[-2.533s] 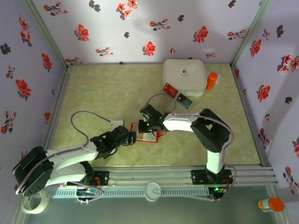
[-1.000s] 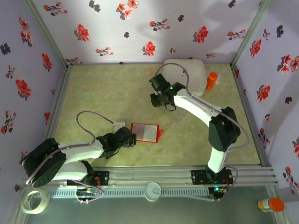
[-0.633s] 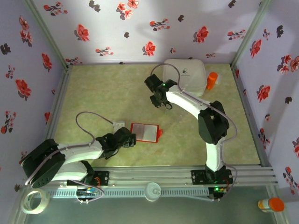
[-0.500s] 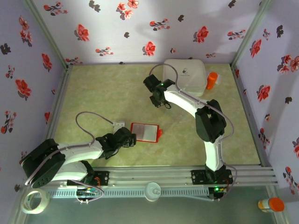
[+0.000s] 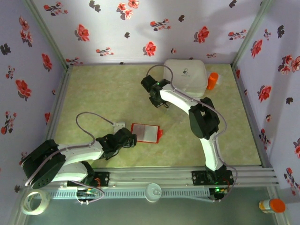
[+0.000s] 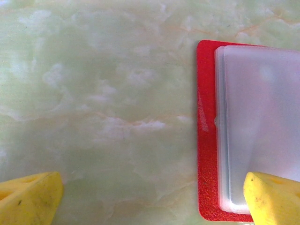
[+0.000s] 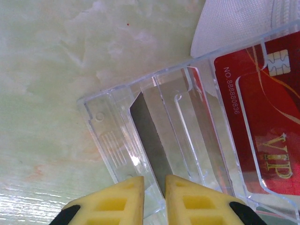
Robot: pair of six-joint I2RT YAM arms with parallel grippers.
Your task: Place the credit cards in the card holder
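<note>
The right claw (image 7: pixel 154 194), nearly pressed together, is closing on a thin grey credit card (image 7: pixel 150 136) standing on edge in a clear plastic compartment tray (image 7: pixel 105 136), beside a red VIP card (image 7: pixel 262 117). The left claw (image 6: pixel 152 197) is spread wide, one fingertip over the flat red card holder (image 6: pixel 206 140) lying on the pale-green tabletop (image 6: pixel 93 93).

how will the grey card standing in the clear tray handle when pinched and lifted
The grey card looks thin and straight-edged, so probably stiff and light. Its sheen suggests it may slip between the fingers. Standing in a narrow slot of the clear tray, it could drag that along.
</note>
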